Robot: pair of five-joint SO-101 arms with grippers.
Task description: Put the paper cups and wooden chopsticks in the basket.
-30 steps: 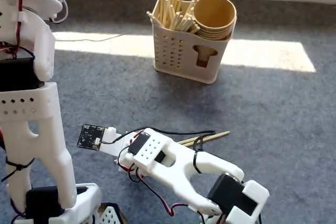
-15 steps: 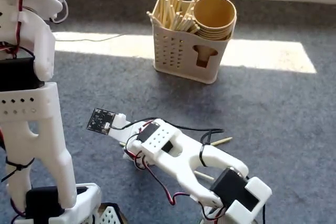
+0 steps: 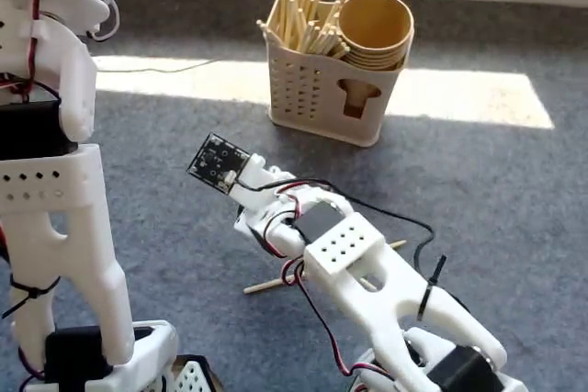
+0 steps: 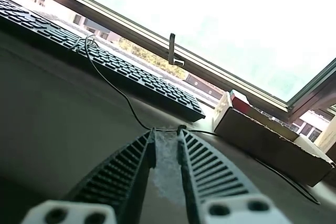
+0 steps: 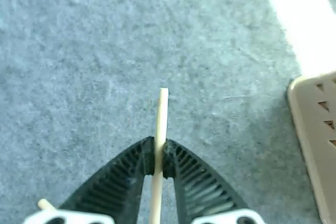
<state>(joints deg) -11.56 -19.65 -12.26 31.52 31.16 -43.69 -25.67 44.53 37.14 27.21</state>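
Gripping one wooden chopstick [image 5: 162, 108], your right gripper [image 5: 158, 157] is clamped on it above the carpet [image 3: 478, 190], near the basket [image 3: 312, 89] holding paper cups [image 3: 375, 25] and more chopsticks [image 3: 299, 6]; your left gripper [image 4: 167, 135] has its jaws partly open

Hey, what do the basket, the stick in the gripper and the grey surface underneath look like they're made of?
Beige perforated basket: likely moulded plastic, matt, given its smooth walls and even punched holes. Thin pale chopstick in the right gripper: apparently bare wood or bamboo, dull and unvarnished. Grey surface: seemingly short-pile carpet or felt, from its fuzzy flecked texture.
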